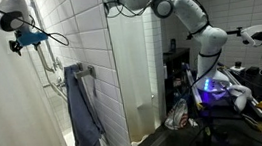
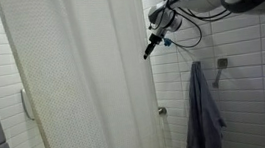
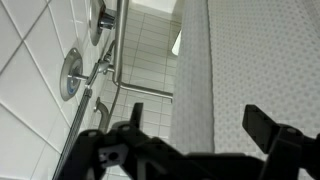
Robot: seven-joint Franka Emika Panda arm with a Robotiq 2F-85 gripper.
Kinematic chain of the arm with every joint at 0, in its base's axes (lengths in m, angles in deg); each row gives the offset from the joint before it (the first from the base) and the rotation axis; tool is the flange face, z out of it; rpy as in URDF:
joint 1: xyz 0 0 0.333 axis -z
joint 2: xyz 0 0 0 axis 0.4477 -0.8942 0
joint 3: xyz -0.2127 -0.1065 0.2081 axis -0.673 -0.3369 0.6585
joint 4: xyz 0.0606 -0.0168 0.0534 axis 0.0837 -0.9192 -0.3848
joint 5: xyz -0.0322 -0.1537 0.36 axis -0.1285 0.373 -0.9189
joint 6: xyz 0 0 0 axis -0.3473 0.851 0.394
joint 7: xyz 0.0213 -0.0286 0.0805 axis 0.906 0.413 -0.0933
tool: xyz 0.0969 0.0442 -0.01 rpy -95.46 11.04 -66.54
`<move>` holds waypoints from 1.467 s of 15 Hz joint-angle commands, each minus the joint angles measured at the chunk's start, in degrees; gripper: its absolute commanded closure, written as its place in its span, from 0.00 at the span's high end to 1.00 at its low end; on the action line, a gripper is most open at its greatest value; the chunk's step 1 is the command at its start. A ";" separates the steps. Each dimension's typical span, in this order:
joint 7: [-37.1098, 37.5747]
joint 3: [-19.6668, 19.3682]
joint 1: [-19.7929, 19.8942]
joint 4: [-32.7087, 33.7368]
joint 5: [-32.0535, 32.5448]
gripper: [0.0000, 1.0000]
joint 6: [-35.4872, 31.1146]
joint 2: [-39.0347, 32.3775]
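Held high just beside curtain (image 2: 83, 80) edge, jaws wide apart and empty, its fold lined up between them. Hung near curtain to dry: towel (image 2: 202, 111).

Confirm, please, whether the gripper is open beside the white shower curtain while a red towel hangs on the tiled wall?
Not quite: the towel is blue-grey, not red, as both exterior views show. The gripper is indeed open beside the white shower curtain, and the towel hangs on the tiled wall.
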 commanded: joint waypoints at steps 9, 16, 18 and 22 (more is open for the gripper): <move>-0.23 -0.21 -0.84 0.13 1.01 0.54 -0.01 -0.38; 0.07 -0.29 -1.94 0.95 1.76 0.01 -0.08 -1.01; 0.57 -0.39 -2.37 0.87 1.81 0.00 -0.18 -1.08; 1.07 -0.46 -3.47 1.01 2.04 0.00 0.59 -1.38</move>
